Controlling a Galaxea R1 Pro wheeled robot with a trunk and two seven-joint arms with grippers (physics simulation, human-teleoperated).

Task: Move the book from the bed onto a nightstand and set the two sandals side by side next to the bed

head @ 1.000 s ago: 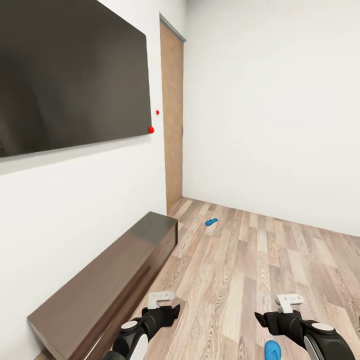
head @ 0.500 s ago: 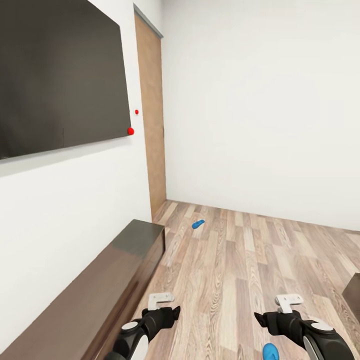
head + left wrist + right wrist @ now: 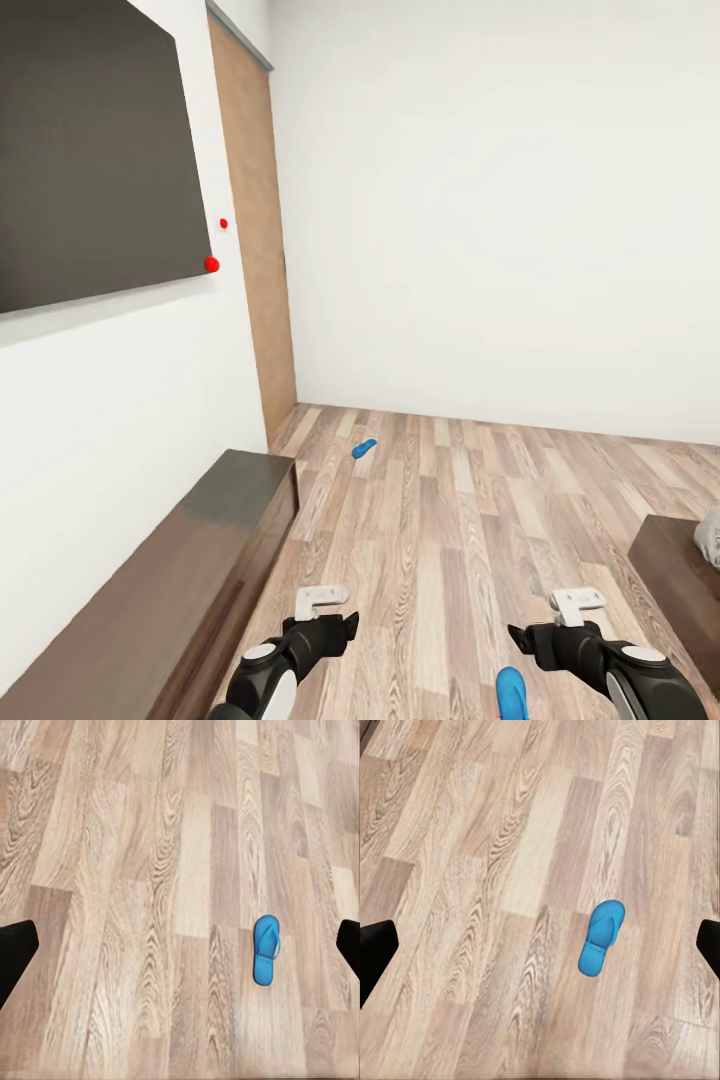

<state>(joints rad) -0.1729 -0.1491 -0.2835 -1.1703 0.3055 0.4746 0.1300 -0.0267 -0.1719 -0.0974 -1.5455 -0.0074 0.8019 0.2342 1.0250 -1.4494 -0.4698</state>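
Note:
One blue sandal (image 3: 363, 448) lies far off on the wood floor, near the brown door panel. A second blue sandal (image 3: 511, 692) lies on the floor just below and between my arms, closer to the right one; it also shows in the left wrist view (image 3: 265, 949) and the right wrist view (image 3: 601, 936). My left gripper (image 3: 345, 628) (image 3: 180, 945) and right gripper (image 3: 518, 636) (image 3: 540, 945) both hang open above the floor, holding nothing. The book and the nightstand are out of view.
A long low dark-brown cabinet (image 3: 170, 590) runs along the left wall under a big black screen (image 3: 80, 160). At the right edge stands a low dark-brown block (image 3: 675, 570) with something greyish-white (image 3: 708, 535) on it; I cannot tell whether it is the bed. White walls close off the corner.
The camera has turned right, so the whole picture has slid left. The dark-brown block has come into view at the right. Both arms hold the same pose.

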